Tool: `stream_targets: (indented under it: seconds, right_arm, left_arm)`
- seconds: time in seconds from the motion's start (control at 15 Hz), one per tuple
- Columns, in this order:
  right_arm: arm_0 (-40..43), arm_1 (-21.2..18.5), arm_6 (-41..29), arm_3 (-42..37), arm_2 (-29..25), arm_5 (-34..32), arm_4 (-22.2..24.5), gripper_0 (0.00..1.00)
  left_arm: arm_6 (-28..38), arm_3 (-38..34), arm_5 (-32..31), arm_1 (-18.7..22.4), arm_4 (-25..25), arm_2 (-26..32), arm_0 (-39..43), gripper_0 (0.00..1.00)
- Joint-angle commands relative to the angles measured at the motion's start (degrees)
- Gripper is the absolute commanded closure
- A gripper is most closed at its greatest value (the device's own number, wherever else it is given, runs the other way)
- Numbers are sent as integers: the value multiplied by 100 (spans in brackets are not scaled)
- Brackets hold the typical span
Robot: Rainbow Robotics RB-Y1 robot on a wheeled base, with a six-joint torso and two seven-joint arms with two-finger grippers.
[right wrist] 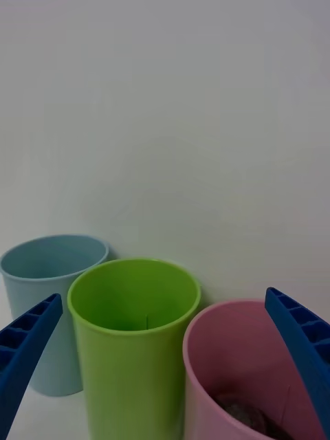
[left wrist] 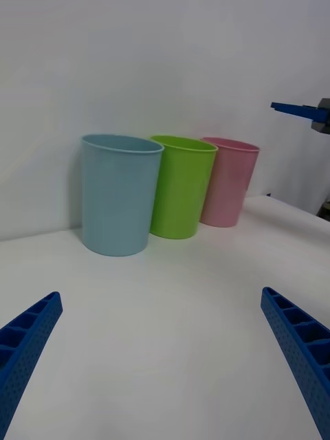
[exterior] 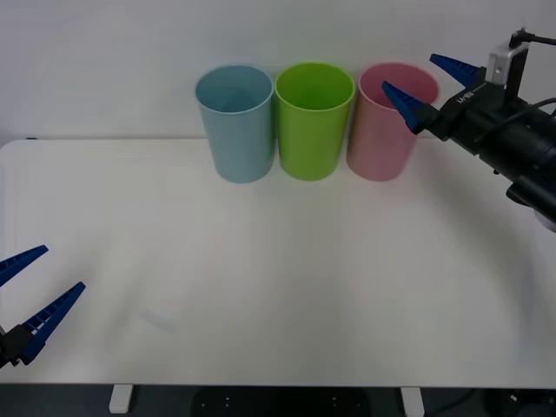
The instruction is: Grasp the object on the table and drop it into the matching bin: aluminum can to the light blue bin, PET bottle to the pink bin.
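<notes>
Both fingers of the right gripper point(exterior: 427, 89) stand apart above the pink bin point(exterior: 382, 139), I judge because it let go there: something dark, probably the PET bottle point(right wrist: 242, 415), lies inside. Left gripper point(exterior: 35, 300) waits open near the table point(exterior: 278, 278) edge.

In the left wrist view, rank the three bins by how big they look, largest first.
1. Blue bin, largest in the picture.
2. Green bin.
3. Pink bin, smallest.
The row recedes from this camera, so nearness likely causes the difference; in the front view all three look about alike.
</notes>
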Motion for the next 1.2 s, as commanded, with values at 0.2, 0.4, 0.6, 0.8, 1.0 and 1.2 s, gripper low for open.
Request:
stream_targets:
  seconds: [0.2, 0.4, 0.6, 0.8, 1.0, 1.2]
  right_arm:
    - [561, 0, 275, -183, -350, -850, 40, 0]
    - [851, -8, 952, -183, -535, -1219, 58, 0]
    - [1158, 0, 1083, -183, -623, -1597, 58, 0]
    - [1484, 0, 1162, -183, -754, -2018, 58, 0]
    - [1809, 0, 1206, -271, -825, -2168, 58, 0]
    - [2196, 9, 1162, -473, -983, -2256, 58, 0]
  left_arm:
    - [0, 0, 0, 0, 0, 0, 0, 0]
    - [0, 0, 0, 0, 0, 0, 0, 0]
    - [0, 0, 0, 0, 0, 0, 0, 0]
    - [0, 0, 0, 0, 0, 0, 0, 0]
    - [0, 0, 0, 0, 0, 0, 0, 0]
    - [0, 0, 0, 0, 0, 0, 0, 0]
